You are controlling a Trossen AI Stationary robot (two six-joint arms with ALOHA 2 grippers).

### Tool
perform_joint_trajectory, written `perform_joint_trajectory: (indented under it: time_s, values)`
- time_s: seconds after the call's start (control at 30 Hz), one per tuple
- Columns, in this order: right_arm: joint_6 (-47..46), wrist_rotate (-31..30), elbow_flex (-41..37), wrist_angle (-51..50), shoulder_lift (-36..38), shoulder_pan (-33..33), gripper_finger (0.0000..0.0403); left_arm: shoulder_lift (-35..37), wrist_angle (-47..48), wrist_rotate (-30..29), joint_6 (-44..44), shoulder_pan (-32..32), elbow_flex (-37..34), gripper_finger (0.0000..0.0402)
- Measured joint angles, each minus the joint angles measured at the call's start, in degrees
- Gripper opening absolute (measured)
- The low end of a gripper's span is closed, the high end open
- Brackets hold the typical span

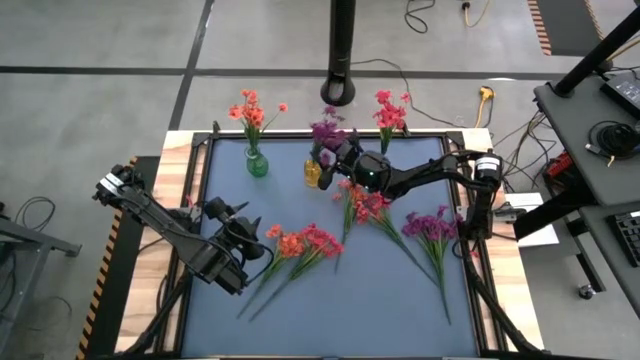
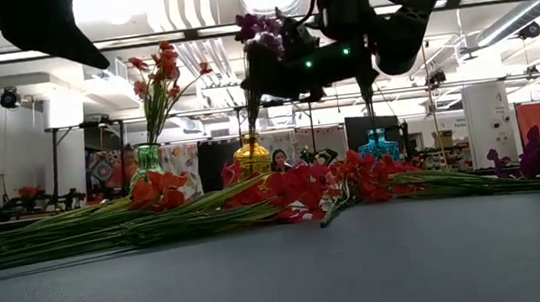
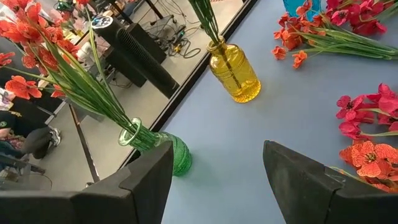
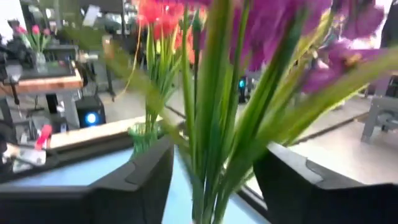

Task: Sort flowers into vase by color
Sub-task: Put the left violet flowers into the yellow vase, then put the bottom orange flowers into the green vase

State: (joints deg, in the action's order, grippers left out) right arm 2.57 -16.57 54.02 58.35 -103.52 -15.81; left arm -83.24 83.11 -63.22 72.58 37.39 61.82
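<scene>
My right gripper (image 1: 345,158) fingers apart around purple spray (image 4: 214,118), upright in yellow glass vase (image 1: 313,173) directly below | left gripper (image 1: 240,238) open, farther.

This is a robotics lab or workshop — a large open hall with a bare concrete floor (image 1: 120,40) marked by dark lines, and loose cables (image 1: 420,80) trailing across it. Beyond the counter (image 2: 284,280), the low view shows exposed ceiling ducts (image 2: 191,19), strip lights, metal racks and a monitor (image 2: 363,131) — while a desk with electronics (image 1: 610,120) stands beside the rig.
</scene>
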Motion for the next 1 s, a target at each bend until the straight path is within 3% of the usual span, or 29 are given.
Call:
perform_joint_trajectory:
  time_s: [0.17,0.4,0.53,0.77,1.0]
  values:
    - [-0.4,0.0,0.0,-5.5,1.8,0.2,0.0245,0.0,-0.5,3.6,0.7,0.0,0.0,0.0231]
    - [-3.0,0.0,0.0,-21.1,7.9,0.3,0.0279,0.0,-4.2,12.6,1.9,0.0,0.0,0.0231]
    - [-4.1,0.0,0.0,-29.7,11.2,1.0,0.0286,0.0,-9.9,18.9,-0.7,0.0,-0.1,0.0231]
    - [-5.0,0.0,0.0,-43.7,16.1,3.7,0.0288,0.0,-28.0,26.6,-10.8,0.1,-2.4,0.0231]
    - [-8.0,0.0,0.0,-54.2,18.5,7.1,0.0288,0.0,-33.7,31.9,-8.5,0.2,-5.9,0.0231]
